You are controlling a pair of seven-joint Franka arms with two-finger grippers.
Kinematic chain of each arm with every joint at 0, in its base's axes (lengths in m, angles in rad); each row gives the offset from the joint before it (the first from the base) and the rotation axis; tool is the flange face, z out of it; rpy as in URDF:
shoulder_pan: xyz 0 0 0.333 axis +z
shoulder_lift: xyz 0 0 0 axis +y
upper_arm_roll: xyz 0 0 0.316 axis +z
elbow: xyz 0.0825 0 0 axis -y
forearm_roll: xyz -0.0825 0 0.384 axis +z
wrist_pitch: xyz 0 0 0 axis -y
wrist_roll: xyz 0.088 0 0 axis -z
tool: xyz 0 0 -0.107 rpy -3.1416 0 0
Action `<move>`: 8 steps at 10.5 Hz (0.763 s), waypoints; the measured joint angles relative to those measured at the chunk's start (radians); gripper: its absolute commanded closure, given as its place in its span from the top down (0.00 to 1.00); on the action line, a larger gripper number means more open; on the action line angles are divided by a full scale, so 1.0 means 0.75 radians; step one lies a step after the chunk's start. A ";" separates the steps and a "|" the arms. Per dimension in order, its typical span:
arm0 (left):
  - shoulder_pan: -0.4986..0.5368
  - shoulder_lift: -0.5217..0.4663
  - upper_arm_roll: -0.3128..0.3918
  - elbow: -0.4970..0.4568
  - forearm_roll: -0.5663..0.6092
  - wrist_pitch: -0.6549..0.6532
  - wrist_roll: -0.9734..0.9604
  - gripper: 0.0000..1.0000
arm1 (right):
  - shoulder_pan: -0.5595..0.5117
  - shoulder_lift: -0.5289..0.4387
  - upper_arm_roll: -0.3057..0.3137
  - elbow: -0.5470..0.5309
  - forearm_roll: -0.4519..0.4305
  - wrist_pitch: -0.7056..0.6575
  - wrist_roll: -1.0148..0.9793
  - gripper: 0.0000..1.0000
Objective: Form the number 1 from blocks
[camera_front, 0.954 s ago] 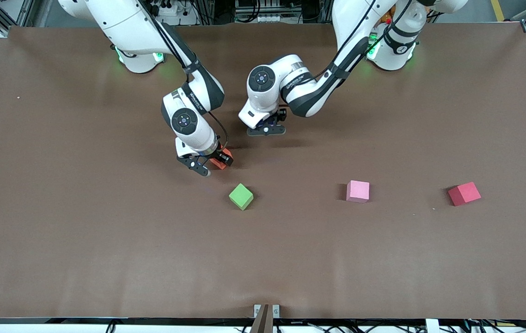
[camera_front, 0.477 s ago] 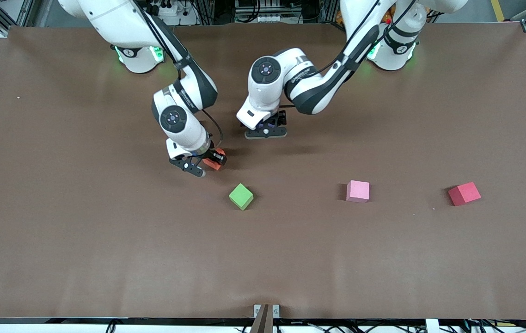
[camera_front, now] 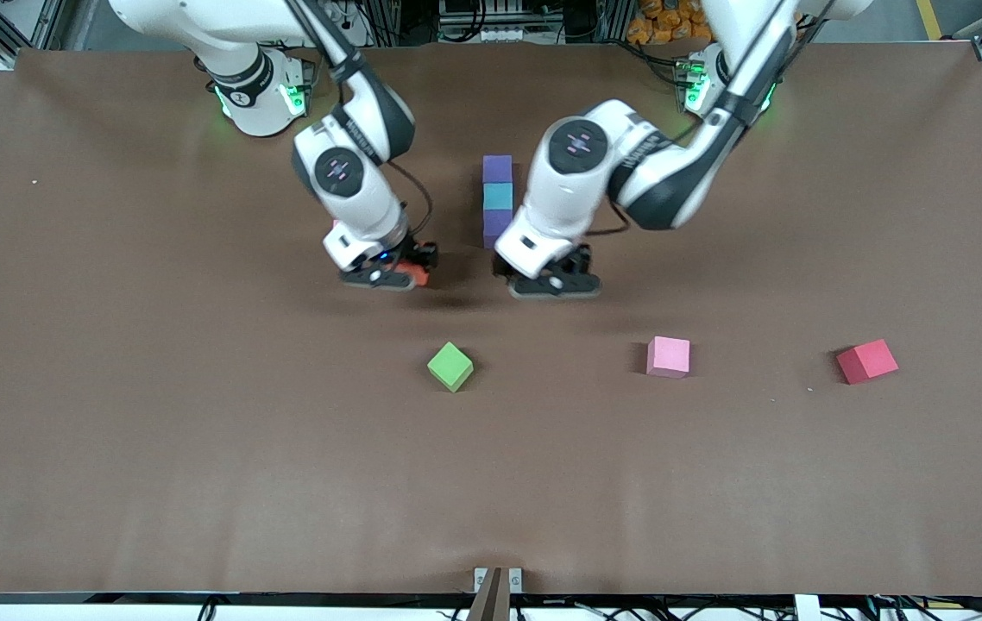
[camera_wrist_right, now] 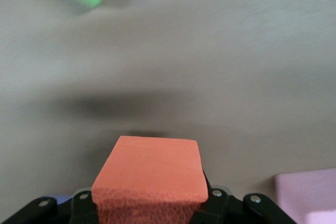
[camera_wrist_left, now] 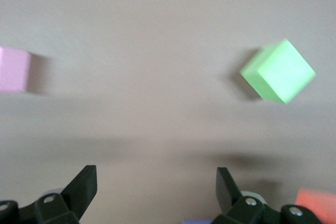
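The right gripper [camera_front: 389, 276] hangs above the brown surface [camera_front: 111, 388], pinching the orange block [camera_wrist_right: 149, 174] between its fingers; the block sits snug in its grasp, clear of the surface. Just beside it, toward the left arm's end, a short line of blocks lies on the surface: a purple block [camera_front: 497, 168] farthest from the front camera, a sky-blue block [camera_front: 497, 197] touching it, and a second purple block [camera_front: 494, 228] touching that one, partly hidden by the left arm.

The left gripper [camera_front: 555, 284] hovers empty close by the near end of that line, its fingers [camera_wrist_left: 84, 187] spread wide apart with nothing between them.

Below the two grippers, nearer the front camera, the green block [camera_front: 450, 366] rests on the surface, turned corner-on. It lies roughly between the two grippers. The pink block [camera_front: 669, 356] sits square on the surface, off toward the left arm's end from the left gripper, and the red block [camera_front: 866, 360] lies well apart from both grippers, farther still toward that end.
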 measured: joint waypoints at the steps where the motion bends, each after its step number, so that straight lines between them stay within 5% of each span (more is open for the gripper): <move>1: 0.011 -0.006 0.057 0.000 0.000 0.000 0.057 1.00 | 0.060 0.003 0.001 -0.001 0.000 0.047 0.003 0.61; 4: 0.033 -0.010 0.227 0.011 0.000 0.000 0.243 1.00 | 0.118 0.068 -0.002 0.039 -0.001 0.141 0.003 0.62; 8: 0.038 0.010 0.416 0.009 -0.001 -0.002 0.466 1.00 | 0.220 0.227 -0.093 0.275 -0.059 0.138 -0.005 0.64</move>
